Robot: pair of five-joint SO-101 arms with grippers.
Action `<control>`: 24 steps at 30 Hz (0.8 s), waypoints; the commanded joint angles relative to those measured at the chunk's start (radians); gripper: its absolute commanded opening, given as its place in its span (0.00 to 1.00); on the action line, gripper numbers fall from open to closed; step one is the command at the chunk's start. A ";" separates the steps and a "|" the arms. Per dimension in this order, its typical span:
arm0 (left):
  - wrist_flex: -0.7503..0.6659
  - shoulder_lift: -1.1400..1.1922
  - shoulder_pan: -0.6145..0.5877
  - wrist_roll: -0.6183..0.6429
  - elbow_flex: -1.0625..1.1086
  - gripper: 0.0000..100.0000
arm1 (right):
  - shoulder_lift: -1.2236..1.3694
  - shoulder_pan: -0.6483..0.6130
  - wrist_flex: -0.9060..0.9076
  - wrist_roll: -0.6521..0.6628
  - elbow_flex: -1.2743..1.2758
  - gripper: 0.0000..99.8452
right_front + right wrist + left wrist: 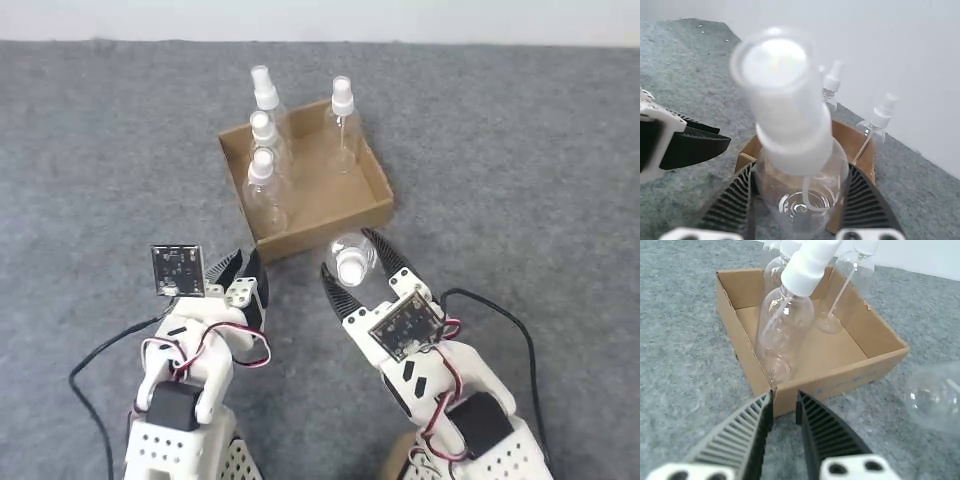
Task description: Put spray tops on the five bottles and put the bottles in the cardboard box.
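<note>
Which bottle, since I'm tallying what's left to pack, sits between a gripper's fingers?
The bottle clamped in the right gripper, just outside the near wall of the cardboard box. The other four stand upright at the box, free of any gripper.

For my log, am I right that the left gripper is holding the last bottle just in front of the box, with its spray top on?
Not quite: the right gripper holds that bottle, as the right wrist view shows. The rest stands: it is just in front of the box, with its spray top on.
</note>
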 commanded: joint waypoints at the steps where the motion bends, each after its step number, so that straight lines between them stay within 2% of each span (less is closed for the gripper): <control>1: 0.000 -0.012 0.003 -0.011 -0.013 0.07 | -0.001 0.028 0.005 -0.012 -0.103 0.07; 13: 0.000 -0.012 0.003 -0.011 -0.013 0.07 | 0.021 0.071 0.004 -0.008 -0.180 0.07; 24: 0.000 -0.012 0.000 -0.011 -0.013 0.07 | 0.407 0.071 -0.005 -0.012 -0.427 0.07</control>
